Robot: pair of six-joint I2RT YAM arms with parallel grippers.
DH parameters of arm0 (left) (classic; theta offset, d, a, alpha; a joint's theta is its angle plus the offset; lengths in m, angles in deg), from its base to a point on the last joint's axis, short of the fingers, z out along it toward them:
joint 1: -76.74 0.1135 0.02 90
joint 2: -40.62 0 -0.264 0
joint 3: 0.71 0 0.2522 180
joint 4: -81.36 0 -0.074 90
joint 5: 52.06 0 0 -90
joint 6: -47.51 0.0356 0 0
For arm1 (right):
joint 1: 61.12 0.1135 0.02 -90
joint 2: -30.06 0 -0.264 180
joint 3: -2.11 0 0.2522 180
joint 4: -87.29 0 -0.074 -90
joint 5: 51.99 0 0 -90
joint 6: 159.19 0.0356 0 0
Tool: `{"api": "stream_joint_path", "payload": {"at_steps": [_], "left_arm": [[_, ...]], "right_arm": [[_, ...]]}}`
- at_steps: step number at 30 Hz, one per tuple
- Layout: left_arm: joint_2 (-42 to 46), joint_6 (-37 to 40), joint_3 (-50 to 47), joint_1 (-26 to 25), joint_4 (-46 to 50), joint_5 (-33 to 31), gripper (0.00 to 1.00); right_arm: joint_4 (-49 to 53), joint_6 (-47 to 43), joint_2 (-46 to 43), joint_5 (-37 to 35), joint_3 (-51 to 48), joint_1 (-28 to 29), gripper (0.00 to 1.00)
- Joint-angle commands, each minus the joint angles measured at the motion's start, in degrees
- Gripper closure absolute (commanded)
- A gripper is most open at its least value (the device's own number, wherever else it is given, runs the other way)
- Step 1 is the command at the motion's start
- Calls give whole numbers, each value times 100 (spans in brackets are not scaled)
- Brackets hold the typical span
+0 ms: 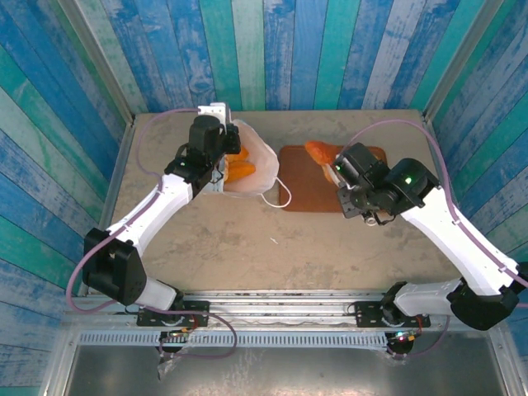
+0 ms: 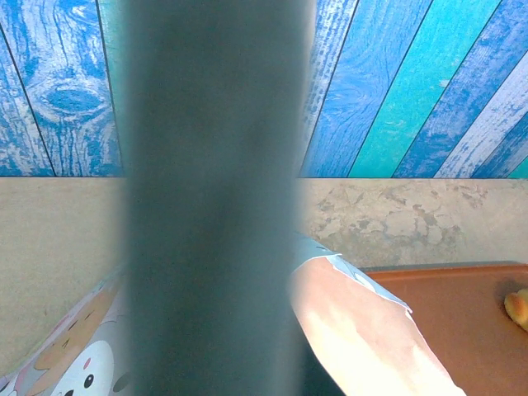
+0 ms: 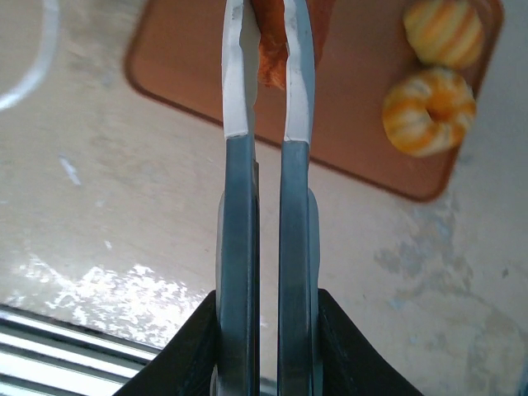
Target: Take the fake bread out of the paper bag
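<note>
The white paper bag [image 1: 257, 162] sits at the back left of the table with orange fake bread [image 1: 238, 170] showing in its open mouth. My left gripper [image 1: 221, 176] is at the bag's left rim, shut on the paper. In the left wrist view one dark blurred finger [image 2: 214, 247] stands against the bag's paper [image 2: 371, 330]. My right gripper [image 1: 332, 169] hangs over the brown tray [image 1: 301, 194], shut on an orange loaf [image 1: 317, 151]. In the right wrist view the loaf's end [image 3: 272, 70] sits pinched between the fingertips of the right gripper [image 3: 266, 33].
Two ridged buns [image 3: 444, 29] [image 3: 429, 111] lie on the tray [image 3: 363, 74] to the right of my right fingers. The bag's white cord handle [image 1: 277, 198] trails onto the table beside the tray. Blue plank walls close in the table's back and sides.
</note>
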Motion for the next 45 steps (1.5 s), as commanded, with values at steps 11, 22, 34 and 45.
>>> {"api": "stream_joint_path", "payload": {"at_steps": [11,22,34,45], "left_arm": [[125,-63,20,-7,-205,146,100],[121,-88,-18,-7,-227,172,100],[143,-109,-45,-7,-210,176,100],[160,-133,-65,-7,-185,164,100]], "right_arm": [[38,436,611,-22,-527,-586,96],[-212,-154,1146,2,-749,-1018,96],[-679,-772,1524,-198,-910,-1314,95],[-827,-1038,1690,-159,-1131,-1577,94]]}}
